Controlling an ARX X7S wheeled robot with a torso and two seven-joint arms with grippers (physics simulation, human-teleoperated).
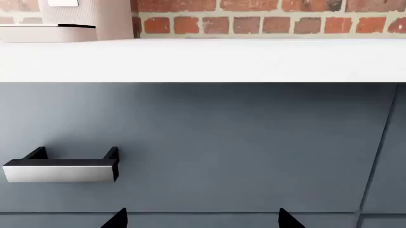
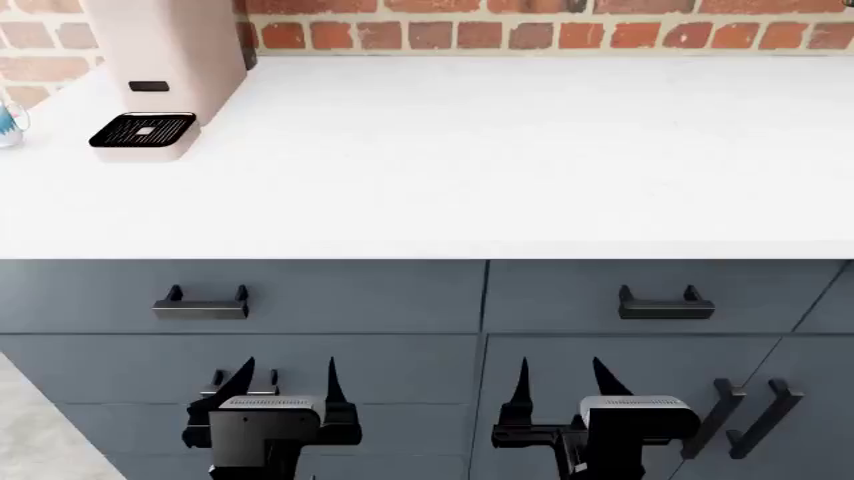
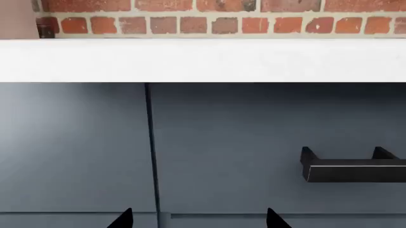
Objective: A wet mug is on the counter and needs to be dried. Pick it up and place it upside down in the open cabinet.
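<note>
The mug shows only as a white and light-blue sliver at the far left edge of the head view, on the counter beside the coffee machine. My left gripper and right gripper are both open and empty. They sit low in front of the drawer fronts, below the counter's front edge and far from the mug. The left wrist view shows the left gripper facing a drawer front under the counter. The right wrist view shows the right gripper likewise under the counter. No open cabinet is in view.
A tall beige coffee machine with a black drip grille stands at the back left, also in the left wrist view. A brick wall runs behind the counter. Dark blue-grey drawers carry black handles.
</note>
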